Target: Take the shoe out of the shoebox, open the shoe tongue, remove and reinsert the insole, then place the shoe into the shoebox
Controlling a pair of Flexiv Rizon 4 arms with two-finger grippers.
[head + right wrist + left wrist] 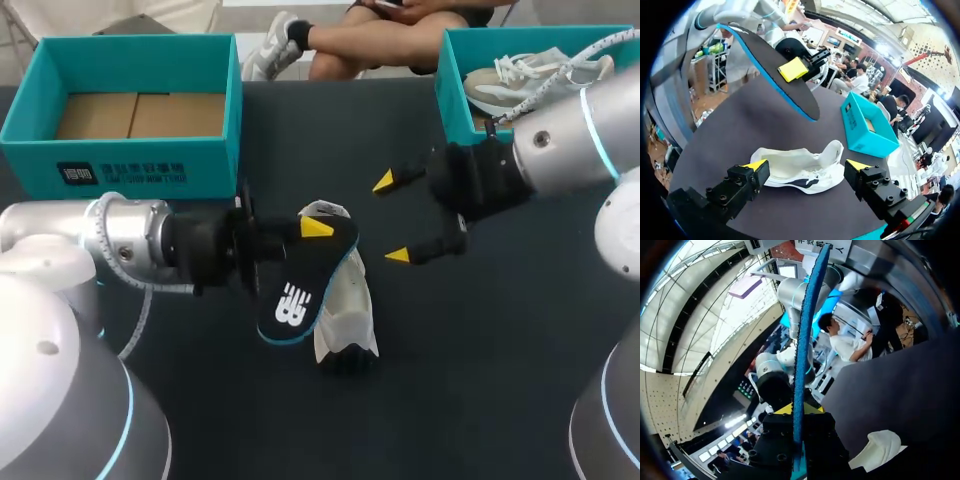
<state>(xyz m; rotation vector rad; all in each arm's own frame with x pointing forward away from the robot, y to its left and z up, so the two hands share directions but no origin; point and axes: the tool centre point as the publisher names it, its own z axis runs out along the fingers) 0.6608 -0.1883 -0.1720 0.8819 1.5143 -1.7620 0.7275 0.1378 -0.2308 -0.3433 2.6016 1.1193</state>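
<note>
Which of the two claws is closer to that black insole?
Left. The left gripper is shut on the black insole, holding it above the white shoe; the right gripper hangs open off to the side, not touching it.

Head view, position: fixed above and behind the shoe (pixel 345 320), well apart from it.
Head view, facing: downward onto the table (pixel 470 400) around the shoe.
Left wrist view, position: on the left arm, just beside the shoe (pixel 875 450), close to it.
Left wrist view, facing: along the left gripper (pixel 797 409), past the shoe, edge-on to the insole (pixel 805 340), toward the right arm (pixel 797 292).
Right wrist view, position: on the right arm, above the shoe (pixel 800 172), near it.
Right wrist view, facing: down between the fingers of the right gripper (pixel 806 166) onto the shoe, toward the left arm (pixel 707 20) beyond it.
Shared by all views: the shoe, the insole, the table.
Shared by head and right wrist views: the shoebox (pixel 120 170) (pixel 855 120) beyond the shoe.
</note>
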